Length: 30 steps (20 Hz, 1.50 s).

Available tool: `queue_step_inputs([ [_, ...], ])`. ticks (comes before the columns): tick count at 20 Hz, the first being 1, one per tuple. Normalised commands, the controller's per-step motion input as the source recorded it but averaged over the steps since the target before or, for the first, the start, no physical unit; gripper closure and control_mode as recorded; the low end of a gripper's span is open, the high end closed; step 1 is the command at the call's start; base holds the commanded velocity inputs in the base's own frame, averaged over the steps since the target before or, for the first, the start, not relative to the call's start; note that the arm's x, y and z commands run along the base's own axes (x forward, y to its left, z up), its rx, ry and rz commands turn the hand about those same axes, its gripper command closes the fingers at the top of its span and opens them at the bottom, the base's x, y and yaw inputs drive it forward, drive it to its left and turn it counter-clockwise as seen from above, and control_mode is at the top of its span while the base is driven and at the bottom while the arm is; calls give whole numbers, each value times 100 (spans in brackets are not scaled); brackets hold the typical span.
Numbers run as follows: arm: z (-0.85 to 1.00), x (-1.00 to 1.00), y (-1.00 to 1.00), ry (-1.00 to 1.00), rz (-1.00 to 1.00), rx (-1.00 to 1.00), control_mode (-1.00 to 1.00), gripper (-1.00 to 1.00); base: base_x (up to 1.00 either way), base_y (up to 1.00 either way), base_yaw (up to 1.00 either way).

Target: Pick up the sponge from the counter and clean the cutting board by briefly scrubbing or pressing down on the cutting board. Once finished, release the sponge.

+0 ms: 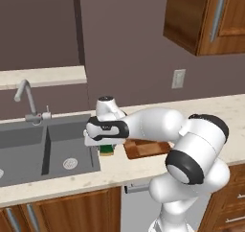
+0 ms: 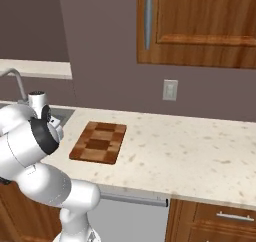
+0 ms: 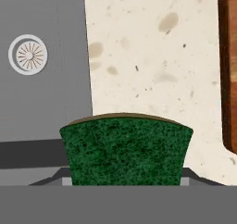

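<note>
**Sponge held over the counter between sink and cutting board**

The gripper was seen low over the counter, with the sponge clamped between its jaws. In the left base view the sponge showed as a small green block with a yellow underside just below the hand, beside the right edge of the sink and close to the left end of the cutting board. Whether the sponge was resting on the counter or held just clear of it could not be told.

In the hand view the dark green top of the sponge was seen large in the lower middle. The speckled counter lay beyond it, the grey sink with its round drain was on the left, and the reddish-brown rim of the cutting board ran down the right edge. The sponge was apart from the board, with a strip of bare counter between them.

In the right base view the cutting board was seen flat on the counter, its checkered blocks uncovered. A faucet stood behind the sink, an outlet was set in the wall, and wooden cabinets hung above.
</note>
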Motion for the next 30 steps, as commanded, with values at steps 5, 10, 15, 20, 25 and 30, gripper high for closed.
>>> queue_step_inputs([
  [5,0,0,0,0,0,0,100,100,13,41,0],
  [10,0,0,0,0,0,0,100,100,22,13,0],
  [15,0,0,0,0,0,0,100,100,29,7,0],
  [20,0,0,0,0,0,0,100,100,33,2,0],
  [25,0,35,-31,0,2,0,-100,100,0,0,0],
  [30,-1,22,-83,0,1,0,-100,100,0,0,0],
])
